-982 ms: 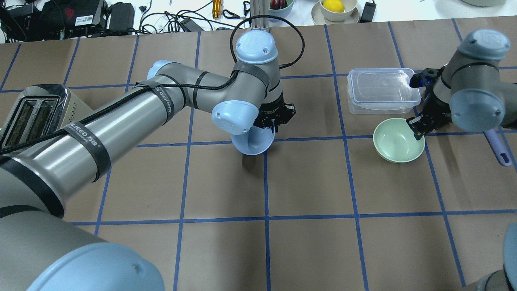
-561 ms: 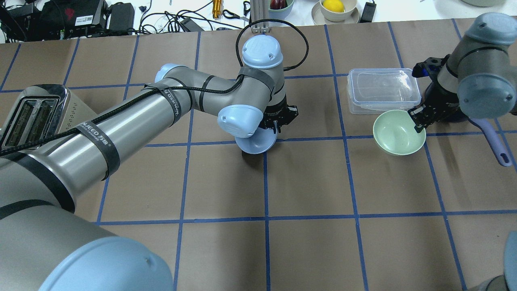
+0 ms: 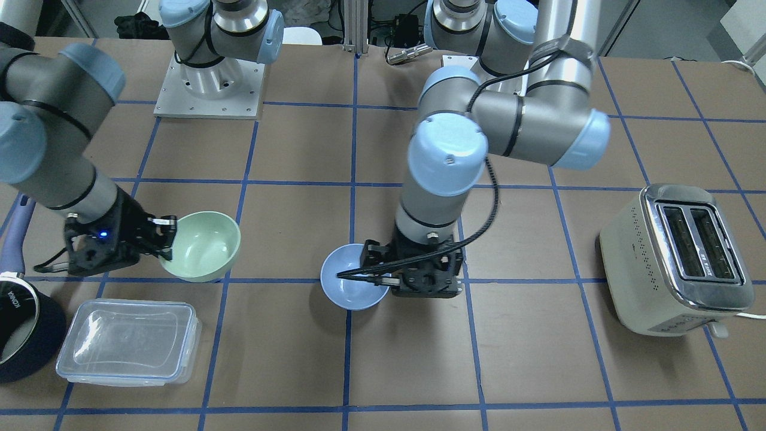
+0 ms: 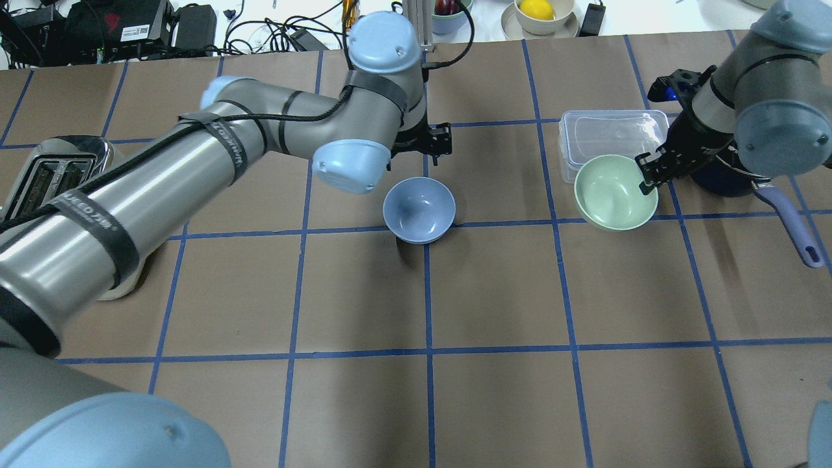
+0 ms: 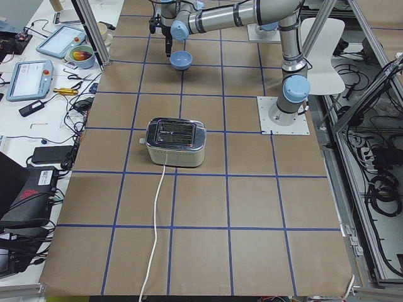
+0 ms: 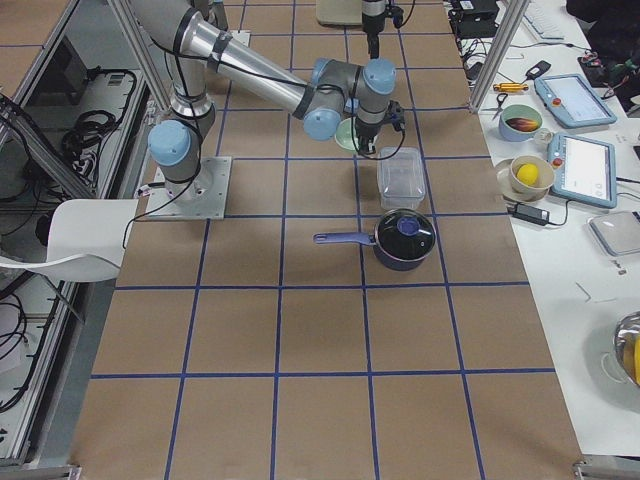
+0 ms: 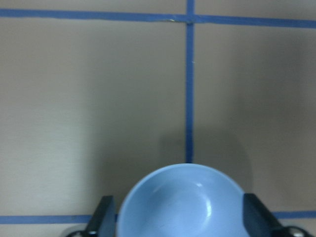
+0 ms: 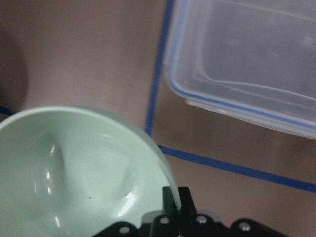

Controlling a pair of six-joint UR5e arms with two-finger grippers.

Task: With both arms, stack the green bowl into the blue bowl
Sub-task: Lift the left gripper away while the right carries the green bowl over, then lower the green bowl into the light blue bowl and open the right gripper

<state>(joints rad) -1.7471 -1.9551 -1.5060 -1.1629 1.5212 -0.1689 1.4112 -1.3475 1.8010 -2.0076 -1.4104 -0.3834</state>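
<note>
The blue bowl (image 4: 419,208) sits upright on the table near the middle, and it also shows in the front view (image 3: 350,288) and the left wrist view (image 7: 182,202). My left gripper (image 4: 437,148) is open above its far rim, fingers wide apart and not touching it. The green bowl (image 4: 611,195) hangs tilted above the table, partly over the clear container. My right gripper (image 4: 647,175) is shut on its right rim, as the right wrist view (image 8: 173,195) shows. It also shows in the front view (image 3: 206,245).
A clear lidded container (image 4: 611,136) lies just beyond the green bowl. A navy saucepan (image 3: 24,326) with a purple handle (image 4: 790,224) stands at the right, under the right arm. A toaster (image 3: 679,257) stands at the far left.
My left gripper has let go of the blue bowl, which now rests upright, and has pulled up and back. My right gripper has lifted the green bowl and carried it leftward.
</note>
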